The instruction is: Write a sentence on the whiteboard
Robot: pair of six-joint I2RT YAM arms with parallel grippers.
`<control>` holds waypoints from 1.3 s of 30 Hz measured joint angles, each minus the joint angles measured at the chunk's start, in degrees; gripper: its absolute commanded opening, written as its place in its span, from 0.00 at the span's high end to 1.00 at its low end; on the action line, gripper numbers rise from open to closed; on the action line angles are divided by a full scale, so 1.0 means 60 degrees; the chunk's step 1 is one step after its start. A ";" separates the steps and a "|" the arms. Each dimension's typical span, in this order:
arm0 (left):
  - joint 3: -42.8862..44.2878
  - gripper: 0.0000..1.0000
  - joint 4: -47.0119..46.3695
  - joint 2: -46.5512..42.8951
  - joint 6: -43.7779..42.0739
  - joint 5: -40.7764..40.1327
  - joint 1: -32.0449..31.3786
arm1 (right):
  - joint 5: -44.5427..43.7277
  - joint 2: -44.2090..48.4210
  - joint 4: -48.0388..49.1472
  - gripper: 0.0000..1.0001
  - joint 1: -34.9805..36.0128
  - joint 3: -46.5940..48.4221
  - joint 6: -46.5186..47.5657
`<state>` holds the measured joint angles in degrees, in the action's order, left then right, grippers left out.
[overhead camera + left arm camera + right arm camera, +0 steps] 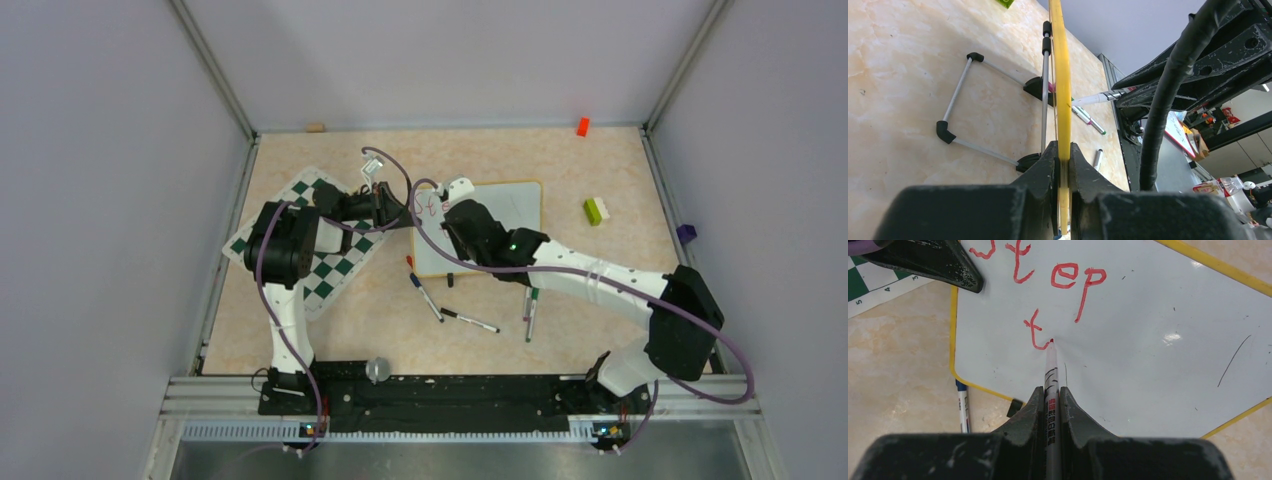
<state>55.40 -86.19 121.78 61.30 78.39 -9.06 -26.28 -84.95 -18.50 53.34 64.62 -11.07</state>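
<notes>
The whiteboard [510, 205] lies mid-table, white with a yellowish frame. My left gripper [403, 216] is shut on its left edge; the left wrist view shows the frame edge [1062, 75] pinched between the jaws of this gripper [1063, 150]. My right gripper [455, 225] hovers over the board's left part, shut on a marker [1051, 371]. In the right wrist view this gripper [1050, 392] points the marker's red tip at the board [1158, 340], touching it. The sentence [1068, 277] reads "Step" in red, with a lone "t" below it beside the tip.
A green-and-white chessboard mat [330, 272] lies left of the board under the left arm. Loose markers [470, 320] lie in front of the board, one with a blue cap [963, 405]. A green-white block [596, 210], an orange block [582, 126] and a purple piece [686, 233] sit right.
</notes>
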 measured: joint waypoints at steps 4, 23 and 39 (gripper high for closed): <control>0.0000 1.00 -0.0004 0.0000 0.0000 0.0000 0.0000 | -0.0004 -0.0004 0.0004 1.00 -0.0044 0.0000 0.0004; 0.0000 1.00 0.0000 0.0000 0.0000 0.0000 0.0000 | 0.0091 -0.0076 0.0007 1.00 -0.0153 -0.0011 0.0000; 0.0000 1.00 0.0000 0.0000 0.0000 -0.0004 0.0000 | -0.0044 -0.0044 -0.0229 1.00 -0.0208 -0.0022 0.0000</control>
<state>55.40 -86.19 121.78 61.30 78.37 -9.06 -26.55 -85.21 -19.88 52.10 64.49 -11.07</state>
